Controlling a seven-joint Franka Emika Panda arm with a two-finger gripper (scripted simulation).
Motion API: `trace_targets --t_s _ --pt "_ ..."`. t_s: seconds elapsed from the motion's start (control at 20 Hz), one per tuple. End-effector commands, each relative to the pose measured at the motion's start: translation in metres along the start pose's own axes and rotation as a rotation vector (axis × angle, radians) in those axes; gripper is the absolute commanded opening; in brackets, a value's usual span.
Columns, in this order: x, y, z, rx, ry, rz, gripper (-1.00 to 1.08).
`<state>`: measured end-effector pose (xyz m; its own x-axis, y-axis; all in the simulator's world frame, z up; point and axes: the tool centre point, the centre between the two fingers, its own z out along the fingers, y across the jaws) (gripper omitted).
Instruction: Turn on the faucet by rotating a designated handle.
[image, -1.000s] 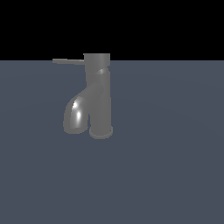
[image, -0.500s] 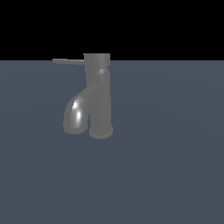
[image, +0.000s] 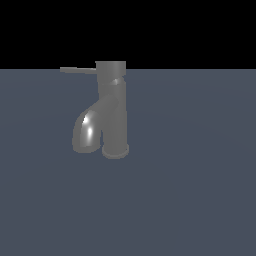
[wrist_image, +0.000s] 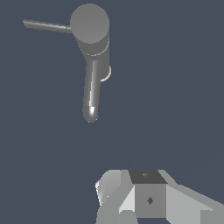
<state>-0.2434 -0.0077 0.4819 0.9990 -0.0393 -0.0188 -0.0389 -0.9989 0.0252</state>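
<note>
One faucet (image: 114, 112), handle (image: 77, 70) horizontal, untouched

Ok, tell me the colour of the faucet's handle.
Plain grey metal, matching the faucet; the handle shows best in the wrist view.

Upright glossy faucet (image: 114, 112), handle (image: 77, 70) horizontal.

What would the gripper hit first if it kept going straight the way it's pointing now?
Probably the bare grey floor. The gripper looks down from above, off to one side of the faucet and its handle, though depth is unclear.
</note>
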Motion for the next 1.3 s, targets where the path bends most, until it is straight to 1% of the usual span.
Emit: trace_targets --t_s 0.0,0.35,1.25 --pt "0.005 -0.002 0.0 0.0 0.0 0.026 -1.0" --pt "0.027 -0.009 0.003 -0.001 0.002 0.135 -1.0" --pt "0.105 -0.042 0.023 0.001 0.008 0.518 -1.0"
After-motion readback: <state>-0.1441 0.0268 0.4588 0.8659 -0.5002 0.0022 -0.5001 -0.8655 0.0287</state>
